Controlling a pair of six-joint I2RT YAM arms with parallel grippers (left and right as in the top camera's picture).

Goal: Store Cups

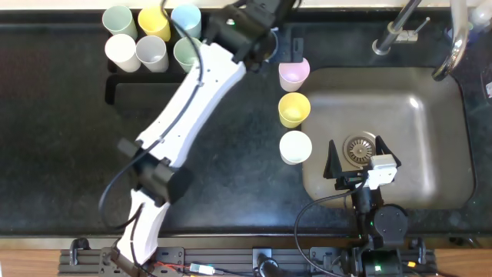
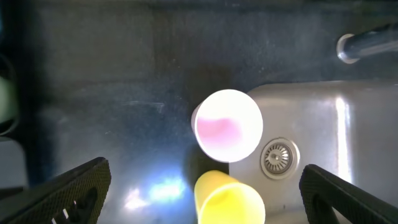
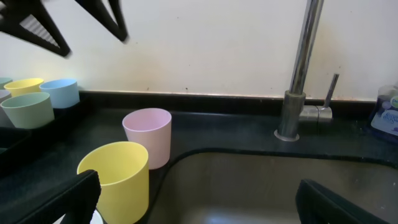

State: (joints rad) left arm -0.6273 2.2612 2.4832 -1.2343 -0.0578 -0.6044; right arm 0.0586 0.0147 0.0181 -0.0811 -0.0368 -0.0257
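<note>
Three cups stand in a row on the black counter along the sink's left rim: a pink cup, a yellow cup and a white cup. Several more cups sit on a dark rack at the back left, among them a light blue cup and a green cup. My left gripper hangs high above the pink cup, open and empty. My right gripper is low over the sink, open, facing the pink and yellow cups.
The steel sink with its drain takes up the right side. A faucet stands behind it, and a soap bottle sits at the far right. Bare counter lies left of the cup row.
</note>
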